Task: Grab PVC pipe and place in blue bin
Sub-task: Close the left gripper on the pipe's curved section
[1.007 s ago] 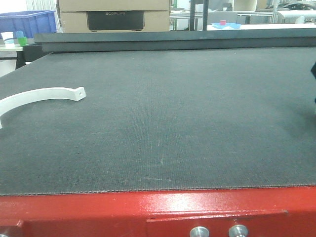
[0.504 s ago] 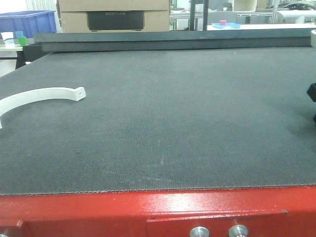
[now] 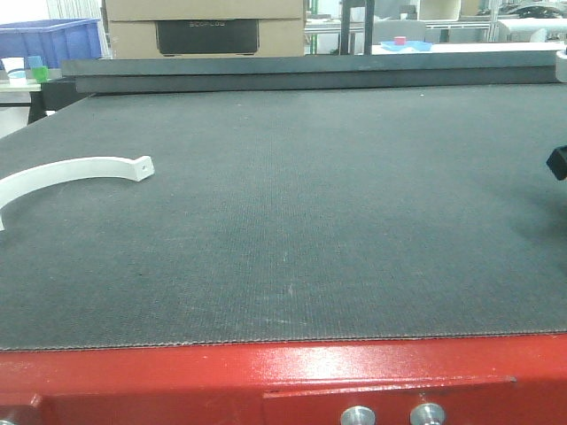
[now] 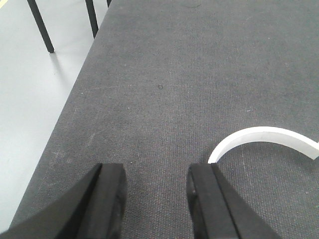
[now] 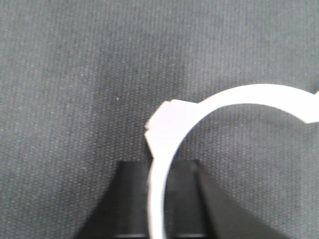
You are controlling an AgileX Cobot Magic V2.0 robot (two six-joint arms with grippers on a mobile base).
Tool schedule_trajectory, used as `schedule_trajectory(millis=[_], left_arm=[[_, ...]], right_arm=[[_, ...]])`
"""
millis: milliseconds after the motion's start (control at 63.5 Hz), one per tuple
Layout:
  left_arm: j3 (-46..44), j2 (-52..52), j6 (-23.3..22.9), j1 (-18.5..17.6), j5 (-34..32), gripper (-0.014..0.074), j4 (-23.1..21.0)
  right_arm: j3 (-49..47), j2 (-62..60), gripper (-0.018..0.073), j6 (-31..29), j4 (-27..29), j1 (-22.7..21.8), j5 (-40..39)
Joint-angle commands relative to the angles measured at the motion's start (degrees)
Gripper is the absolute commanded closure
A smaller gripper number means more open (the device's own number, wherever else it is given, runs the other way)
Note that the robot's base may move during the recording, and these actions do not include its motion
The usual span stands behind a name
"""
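Since the right claw (image 5: 159,174) looks clamped on a white plastic half-ring PVC pipe (image 5: 172,124), with the thin strip running down between its black pads, I'd say the grab is done and the carry is up next. Left claw (image 4: 157,199) is spread wide with nothing in it. A second white curved plastic arc (image 4: 264,137) lies flat on the dark grey woven tabletop (image 3: 337,221), one end just beside a finger. Next move needs a lift and a long reach to the blue plastic bin (image 3: 49,40) way at the back left, off the tabletop. Only the right wrist cam shows the held piece. The front cam just catches that claw's edge.
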Motion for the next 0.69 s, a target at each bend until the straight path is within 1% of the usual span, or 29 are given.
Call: schedule_trajectory(millis=[0, 142, 299, 409, 677], left_arm=[[-0.44, -0.05, -0.35, 0.01, -1.16, 0.0363, -0.22], [-0.44, -0.05, -0.35, 0.01, -1.16, 0.0363, -0.22], [-0.44, -0.05, -0.35, 0.01, -1.16, 0.0363, -0.22], [-0.44, -0.05, -0.35, 0.01, -1.16, 0.0363, -0.22], [-0.54, 1.08, -0.35, 0.01, -1.50, 0.0363, -0.22]], right_arm=[[-0.36, 0.05, 0.0629, -0.16, -0.45, 0.00, -1.57], [-0.36, 0.05, 0.0729, -0.16, -0.45, 0.00, -2.29], [-0.36, -0.22, 0.0728, -0.16, -0.45, 0.00, -2.52], [-0.36, -2.20, 0.0728, -0.16, 1.64, 0.00, -1.48], [-0.37, -14.10, 0.0728, -0.16, 6.43, 0.00, -0.09]])
